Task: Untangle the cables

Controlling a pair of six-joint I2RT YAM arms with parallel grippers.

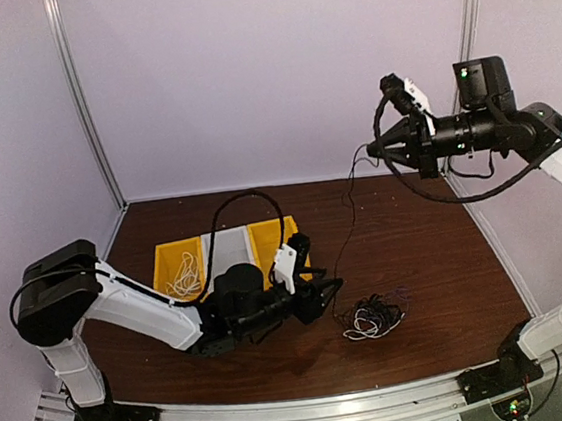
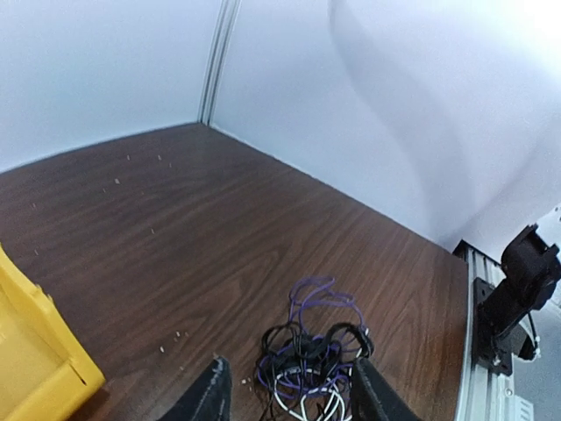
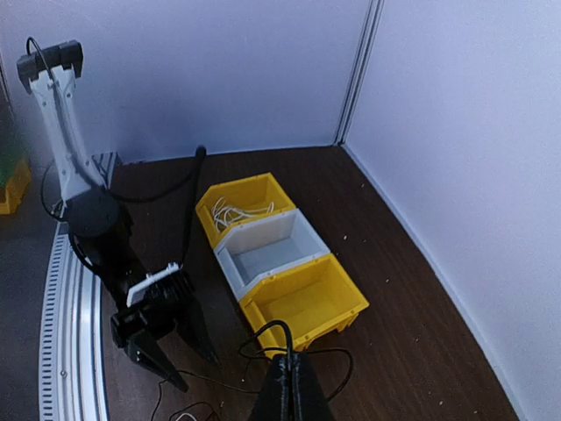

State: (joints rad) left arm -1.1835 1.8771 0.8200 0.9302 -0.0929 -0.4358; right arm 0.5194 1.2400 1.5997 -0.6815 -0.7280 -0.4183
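Top external view: right gripper (image 1: pixel 370 149) up high, pinched shut on one thin black cable (image 1: pixel 349 203) hanging down toward the pile of cables (image 1: pixel 373 317) on the brown table (image 1: pixel 436 254). Left gripper (image 1: pixel 326 296) low on the table, just beside that pile, half open and holding nothing. Three bins in a row behind the left arm, with a white cable (image 1: pixel 182 275) inside the yellow bin (image 1: pixel 165 255) at the left end. Left wrist view: two dark fingers (image 2: pixel 210 395) spread apart at the bottom, with the messy pile of black, white and purple cords right between them, seemingly not yet touched. Right wrist view: fingertips closed tight together, black cable looping out from under them, white bin (image 3: pixel 267 254) and empty yellow bin (image 3: pixel 307 303) just past that. To do this step well: bring the left gripper down over the pile and pinch it, to keep the other cords in place. Then lift the right gripper slowly, up and away. Go gently at any snag. No hard tugs, or else the whole pile dragged along too. Cannot tell from here how much black cable sits inside the knot.
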